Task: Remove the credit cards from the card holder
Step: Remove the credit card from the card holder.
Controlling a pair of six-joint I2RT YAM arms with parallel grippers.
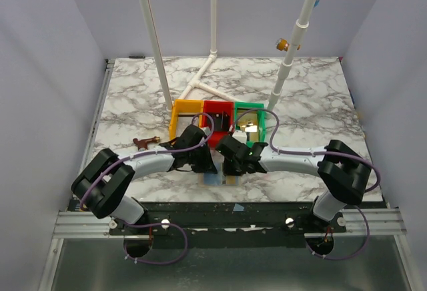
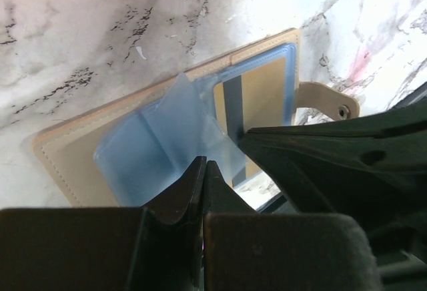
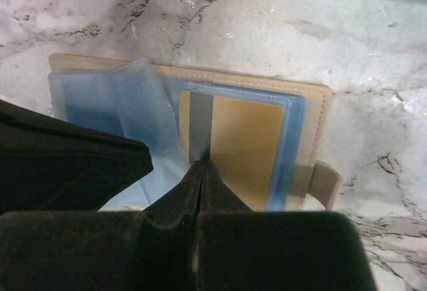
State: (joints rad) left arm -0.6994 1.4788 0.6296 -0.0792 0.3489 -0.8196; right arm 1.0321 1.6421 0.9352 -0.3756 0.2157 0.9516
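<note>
Near the middle of the counter's (image 1: 133, 104) near edge, the card holder (image 3: 313, 114) is lying open. On our left gripper (image 2: 203, 167) the jaws are pinching its floppy blue sleeve (image 2: 167, 131). On our right gripper (image 3: 202, 165) they are pressing together at the gold card's (image 3: 247, 144) edge. We are judging the card stiff and slick, best pinched there.

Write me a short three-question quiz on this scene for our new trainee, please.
1. True or false: the card holder lies open on the table.
2. Which colour is the middle tray? A yellow, B red, C green.
3. Fill in: the gold card sits inside a ____ plastic sleeve.
Key: 1 true; 2 B; 3 blue.
</note>
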